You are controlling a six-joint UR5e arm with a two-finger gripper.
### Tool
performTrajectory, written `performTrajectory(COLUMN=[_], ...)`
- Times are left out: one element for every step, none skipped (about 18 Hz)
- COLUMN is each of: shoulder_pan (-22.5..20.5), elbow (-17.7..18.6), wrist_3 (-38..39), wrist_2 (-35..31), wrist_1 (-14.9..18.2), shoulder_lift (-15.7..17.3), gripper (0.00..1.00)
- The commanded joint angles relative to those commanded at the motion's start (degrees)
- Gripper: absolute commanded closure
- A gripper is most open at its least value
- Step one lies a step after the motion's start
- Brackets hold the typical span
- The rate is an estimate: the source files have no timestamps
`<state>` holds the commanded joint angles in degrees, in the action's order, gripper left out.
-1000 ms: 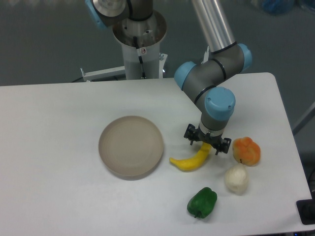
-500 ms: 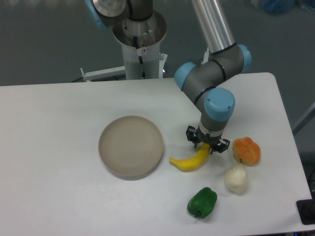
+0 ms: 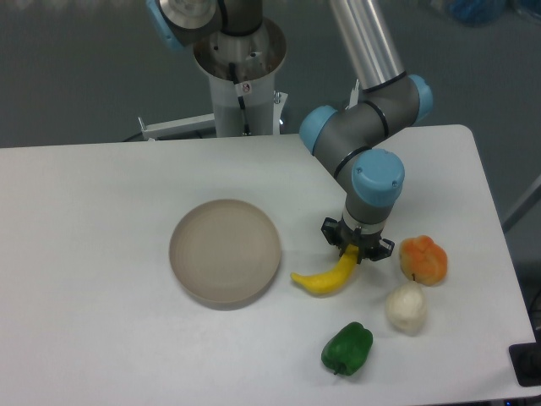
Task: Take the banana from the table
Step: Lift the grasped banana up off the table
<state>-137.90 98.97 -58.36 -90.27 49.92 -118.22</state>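
Observation:
A bright yellow curved banana (image 3: 326, 277) lies on the white table (image 3: 101, 254), just right of the round plate. My gripper (image 3: 354, 248) points straight down over the banana's upper right end. Its two dark fingers have drawn in against that end and pinch it. The banana's left tip still rests on the table.
A round beige plate (image 3: 225, 251) sits left of the banana. An orange lumpy fruit (image 3: 423, 259) lies right of the gripper, a white lumpy item (image 3: 407, 307) sits below that fruit, and a green pepper (image 3: 347, 348) lies near the front edge. The arm's base (image 3: 241, 76) stands at the back.
The gripper's fingers have drawn together, from spread wide either side of the banana's end to tight against it. The banana has barely moved.

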Motion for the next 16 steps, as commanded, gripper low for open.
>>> performTrajectory(shoulder_pan=[-0.26,-0.44,-0.35,-0.01,0.09,0.17,0.17,0.26,0.35,0.44,0.79,0.96,1.14,1.31,1.32,1.32], elbow=[-0.44,-1.4,-2.54,-3.77,-4.83,-5.97,-7.03,-8.43,-9.83,-10.98,-12.3,-13.18,-13.97,-14.76,-15.38,-16.26], wrist_3=[-0.17,-0.26,-0.26,-0.35,-0.26,-0.35,-0.35,-0.26,-0.35,-0.35,-0.7,-1.23,-2.01,-2.63,-3.25,-3.77], wrist_2=[0.0,0.09,0.09,0.0,0.09,0.18,0.79,1.4,1.67,1.67,1.67,1.5,0.89,0.97,0.97,0.88], wrist_1=[0.09,0.52,0.88,1.05,1.23,1.32,1.58,1.58,1.58,1.58,1.58,1.58,1.67,1.93,2.28,2.81], shoulder_lift=[0.79,1.4,1.76,2.11,2.29,2.29,2.38,2.38,2.38,2.29,1.94,1.68,1.24,0.89,0.97,0.88], gripper=[0.77,0.81,0.81,0.81,0.81,0.81,0.81,0.8,0.8,0.8,0.8,0.8,0.79,0.79,0.79,0.79])
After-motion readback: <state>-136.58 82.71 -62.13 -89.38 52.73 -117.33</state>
